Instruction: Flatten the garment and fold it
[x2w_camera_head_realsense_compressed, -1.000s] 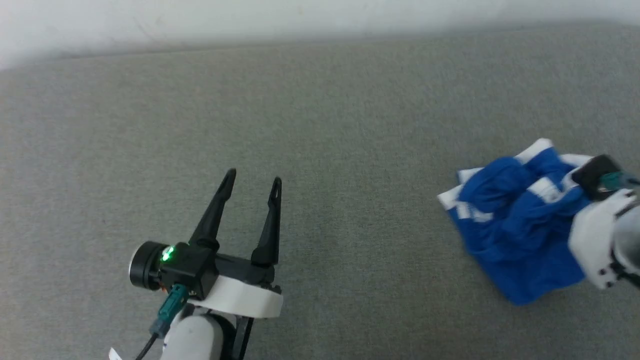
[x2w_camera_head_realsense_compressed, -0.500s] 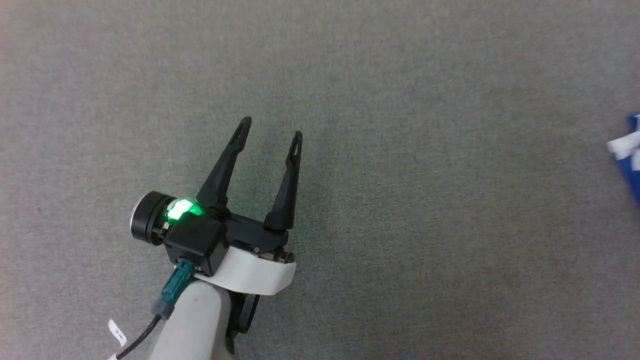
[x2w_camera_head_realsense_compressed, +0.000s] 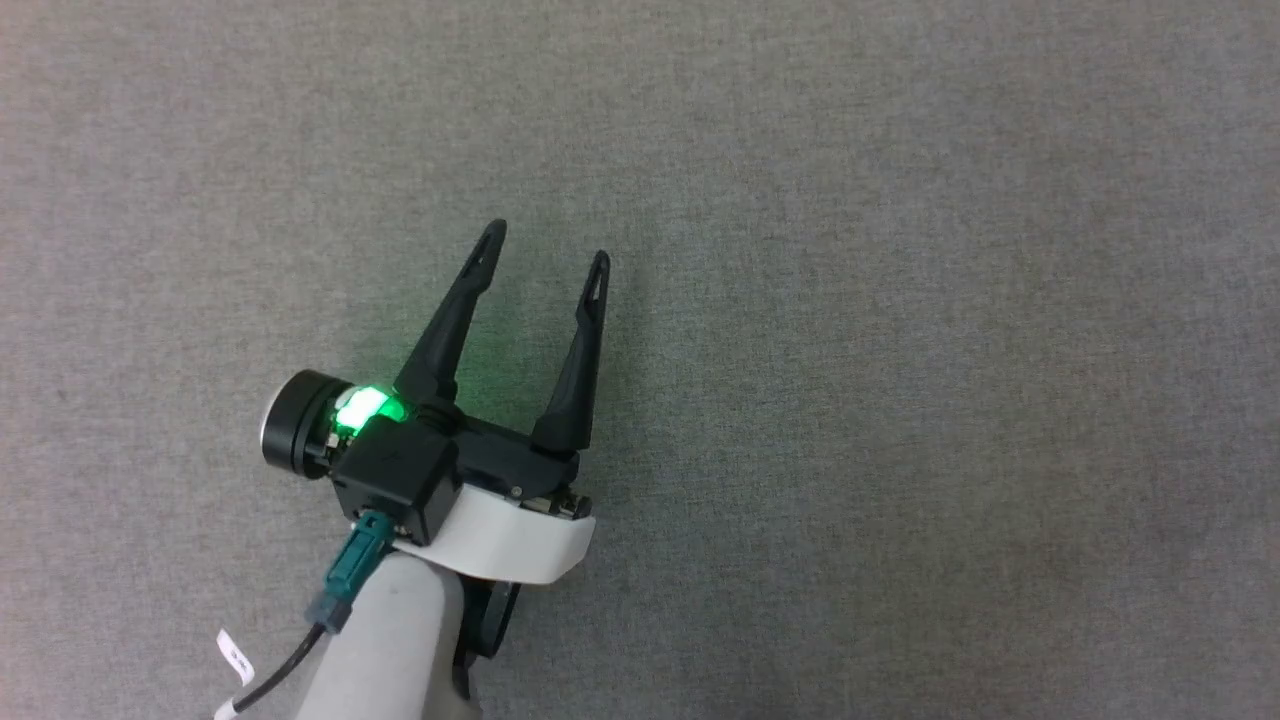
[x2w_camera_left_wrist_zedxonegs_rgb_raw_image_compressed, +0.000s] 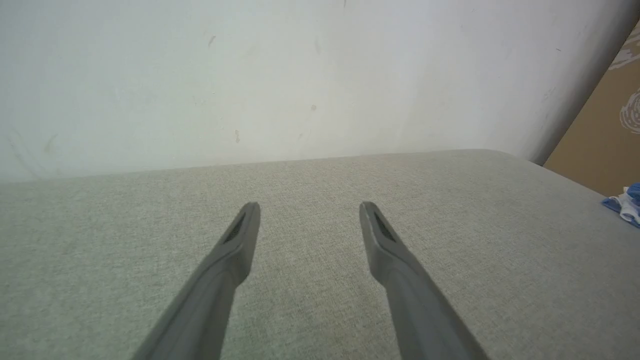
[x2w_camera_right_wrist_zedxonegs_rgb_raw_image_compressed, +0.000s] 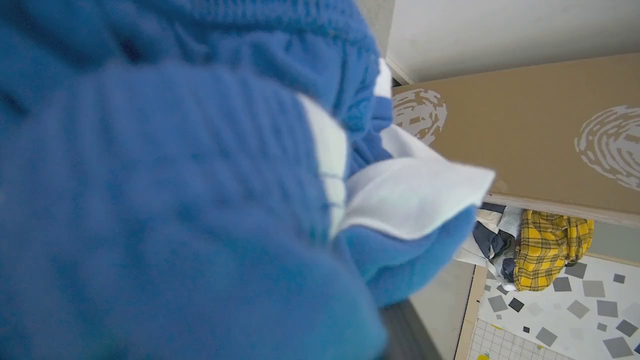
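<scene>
1. Left hand (x2w_camera_head_realsense_compressed: 545, 250) spread, over the grey surface (x2w_camera_head_realsense_compressed: 900, 300).
2. Garment (x2w_camera_left_wrist_zedxonegs_rgb_raw_image_compressed: 629, 206) cut off at 3 o'clock in left wrist view; blurred, close-up in right wrist view.
3. Right hand's state: cannot tell.

Left claw (x2w_camera_head_realsense_compressed: 548, 243) spread wide, over grey fabric surface (x2w_camera_head_realsense_compressed: 900, 300), green light (x2w_camera_head_realsense_compressed: 362, 408) glowing
</scene>
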